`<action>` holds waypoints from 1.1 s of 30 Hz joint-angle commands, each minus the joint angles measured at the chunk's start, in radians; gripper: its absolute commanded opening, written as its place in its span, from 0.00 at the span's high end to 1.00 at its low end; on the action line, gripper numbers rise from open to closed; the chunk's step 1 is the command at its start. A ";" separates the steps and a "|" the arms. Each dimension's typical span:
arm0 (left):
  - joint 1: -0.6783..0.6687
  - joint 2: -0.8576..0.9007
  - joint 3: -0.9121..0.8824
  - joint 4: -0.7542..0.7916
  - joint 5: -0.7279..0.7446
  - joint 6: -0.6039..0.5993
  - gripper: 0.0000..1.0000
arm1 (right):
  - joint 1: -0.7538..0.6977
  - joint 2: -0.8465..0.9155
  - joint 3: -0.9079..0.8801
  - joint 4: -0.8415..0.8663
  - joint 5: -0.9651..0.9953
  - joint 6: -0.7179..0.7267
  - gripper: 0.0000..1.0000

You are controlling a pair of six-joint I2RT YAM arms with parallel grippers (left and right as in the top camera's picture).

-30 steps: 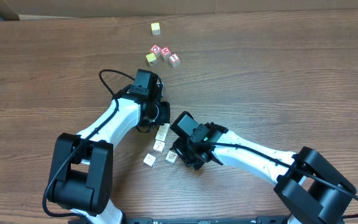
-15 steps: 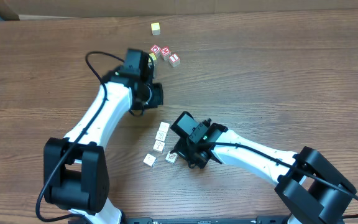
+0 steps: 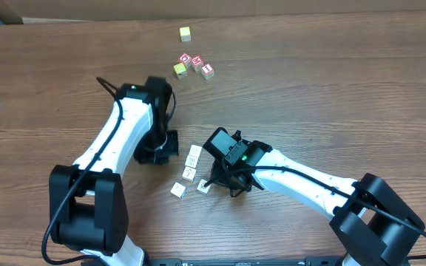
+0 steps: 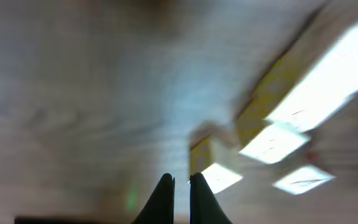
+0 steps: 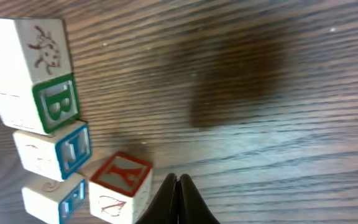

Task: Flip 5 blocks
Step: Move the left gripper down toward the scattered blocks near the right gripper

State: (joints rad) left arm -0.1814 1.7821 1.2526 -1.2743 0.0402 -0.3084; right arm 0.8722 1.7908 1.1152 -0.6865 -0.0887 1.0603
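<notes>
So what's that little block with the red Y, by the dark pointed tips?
The red Y block is a small pale wooden cube resting on the brown wood-grain table. One face has a red frame around a red Y; the adjoining face bears thin red line work. A blue-framed cube sits close beside it. The right gripper, jaws shut, is tipped right next to it.

The brown wood-grain table [image 3: 331, 89] carries 2 groups of small cubes. Toward its near edge, about midway along, 5 pale cream wooden blocks [image 3: 189, 174] with dark drawings and coloured letters lie close together. Toward the far edge, 3 red-faced letter cubes [image 3: 197, 63] cluster with 1 yellow wooden cube [image 3: 180, 69]. A second yellow cube [image 3: 186, 33] lies apart, nearer that edge.
</notes>
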 commanded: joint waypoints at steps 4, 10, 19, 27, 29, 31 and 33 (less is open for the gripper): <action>0.003 -0.017 -0.129 -0.033 0.002 -0.005 0.96 | 0.002 -0.018 0.018 -0.027 0.028 -0.040 0.96; 0.003 -0.055 -0.155 -0.038 0.012 -0.009 0.96 | 0.002 -0.018 0.018 -0.079 0.029 -0.040 0.96; 0.003 -0.500 -0.367 0.088 0.083 -0.104 0.96 | 0.002 -0.018 0.015 -0.089 0.048 -0.045 0.96; -0.005 -0.537 -0.432 0.105 0.091 -0.161 0.96 | 0.002 -0.018 0.015 -0.086 0.058 -0.044 0.96; -0.021 -0.515 -0.435 0.109 0.082 -0.169 0.96 | 0.002 -0.018 0.015 -0.087 0.069 -0.044 0.96; -0.045 -0.487 -0.437 0.110 0.082 -0.185 0.96 | 0.002 -0.018 0.014 -0.087 0.072 -0.044 0.96; -0.077 -0.452 -0.447 0.128 0.082 -0.200 0.96 | 0.002 -0.018 0.011 -0.086 0.073 -0.044 0.96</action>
State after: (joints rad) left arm -0.2218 1.2900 0.8230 -1.1618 0.1131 -0.4660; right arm 0.8722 1.7908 1.1156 -0.7773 -0.0368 1.0203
